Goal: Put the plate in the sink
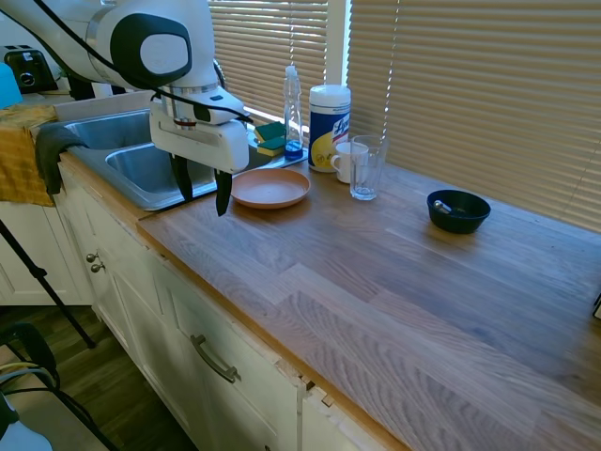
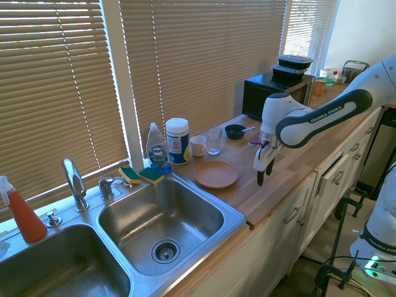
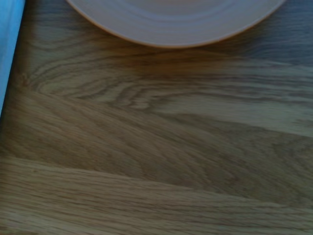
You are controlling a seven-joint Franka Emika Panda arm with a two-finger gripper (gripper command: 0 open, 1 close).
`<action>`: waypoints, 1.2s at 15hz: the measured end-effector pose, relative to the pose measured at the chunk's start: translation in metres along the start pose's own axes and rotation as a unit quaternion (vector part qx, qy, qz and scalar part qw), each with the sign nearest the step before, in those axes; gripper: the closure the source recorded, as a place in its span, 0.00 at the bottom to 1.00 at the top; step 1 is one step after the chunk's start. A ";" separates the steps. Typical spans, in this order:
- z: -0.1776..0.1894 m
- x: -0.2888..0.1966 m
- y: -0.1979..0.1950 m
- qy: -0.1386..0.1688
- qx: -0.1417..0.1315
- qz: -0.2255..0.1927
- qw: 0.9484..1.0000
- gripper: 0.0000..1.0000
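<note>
The salmon-pink plate (image 1: 270, 187) (image 2: 216, 174) lies flat on the wooden counter, right beside the steel sink (image 1: 141, 200) (image 2: 237, 216). My gripper (image 1: 204, 201) (image 2: 265, 174) hangs open just above the counter, on the front-edge side of the plate and a little apart from it. Its fingers point down and nothing is between them. In the wrist view the plate's near rim (image 3: 171, 24) shows over bare wood, with the sink's edge (image 3: 9, 49) as a bluish strip at one side.
Behind the plate stand a dish soap bottle (image 1: 293, 111), a wipes canister (image 1: 329, 115), a white mug (image 1: 344, 162) and a drinking glass (image 1: 366, 167). Sponges (image 1: 270, 138) sit at the sink's back rim. A dark bowl (image 1: 458, 210) lies further along. The faucet (image 2: 74, 182) rises behind the basins.
</note>
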State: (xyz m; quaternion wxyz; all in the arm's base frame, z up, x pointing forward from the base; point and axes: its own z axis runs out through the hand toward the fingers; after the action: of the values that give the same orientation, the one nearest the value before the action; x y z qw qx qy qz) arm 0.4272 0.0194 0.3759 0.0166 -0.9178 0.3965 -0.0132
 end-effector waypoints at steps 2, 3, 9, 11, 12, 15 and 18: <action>0.000 0.000 0.000 0.000 0.000 0.004 1.000 0.00; -0.002 0.001 -0.002 0.000 0.004 0.005 1.000 0.00; -0.017 0.070 -0.020 -0.006 0.047 0.048 0.998 0.00; -0.009 0.105 -0.035 -0.014 0.057 0.058 0.997 0.00; -0.003 0.121 -0.042 -0.018 0.062 0.062 0.996 0.00; 0.017 0.157 -0.066 -0.033 0.076 0.080 0.993 0.00; 0.042 0.180 -0.080 -0.045 0.077 0.095 0.991 0.00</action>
State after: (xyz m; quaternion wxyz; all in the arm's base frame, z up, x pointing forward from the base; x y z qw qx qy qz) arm 0.6101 -0.0557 0.3393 0.1061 -0.8715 0.4788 -0.0005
